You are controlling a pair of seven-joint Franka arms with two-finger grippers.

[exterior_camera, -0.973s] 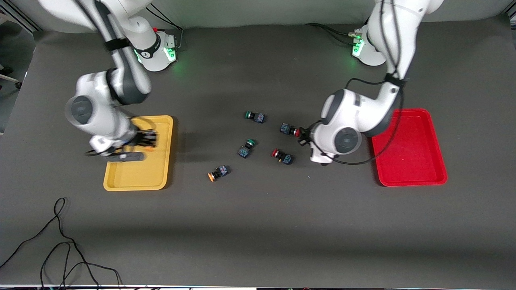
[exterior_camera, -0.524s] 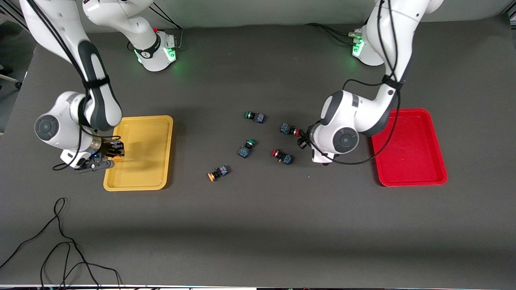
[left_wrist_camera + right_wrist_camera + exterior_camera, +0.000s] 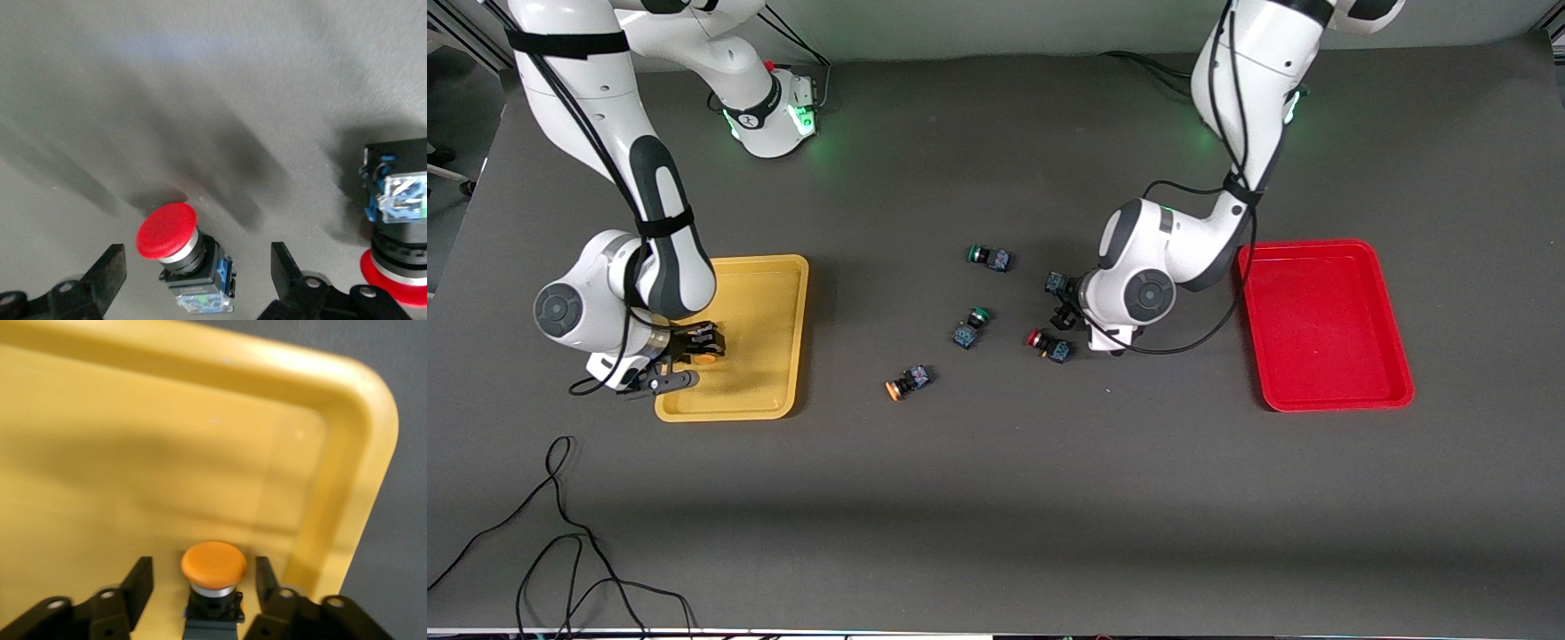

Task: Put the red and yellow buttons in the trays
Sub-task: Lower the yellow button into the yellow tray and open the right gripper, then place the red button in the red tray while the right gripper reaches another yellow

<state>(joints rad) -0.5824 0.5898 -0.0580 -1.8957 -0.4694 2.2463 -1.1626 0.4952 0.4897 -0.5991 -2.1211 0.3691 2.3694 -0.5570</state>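
The yellow tray (image 3: 765, 302) lies at the right arm's end of the table and the red tray (image 3: 1325, 329) at the left arm's end. My right gripper (image 3: 692, 352) (image 3: 202, 568) is open low over the yellow tray (image 3: 167, 453) near a corner. An orange-capped button (image 3: 706, 359) (image 3: 213, 565) sits between its fingers with a gap on each side. My left gripper (image 3: 1067, 313) (image 3: 197, 257) is open, with a red-capped button (image 3: 170, 233) between its fingers. A second red-capped button (image 3: 393, 273) lies beside it. In the front view, red-capped buttons lie near this gripper (image 3: 1047, 344) (image 3: 1058, 284). Another orange-capped button (image 3: 907, 382) lies on the mat.
Two green-capped buttons (image 3: 989, 257) (image 3: 971, 325) lie on the dark mat near the middle of the table. A loose black cable (image 3: 560, 533) lies near the front camera at the right arm's end.
My right gripper swung to the yellow tray's outer edge, then back a little over the tray. My left gripper moved toward the middle of the table, over the red-capped buttons.
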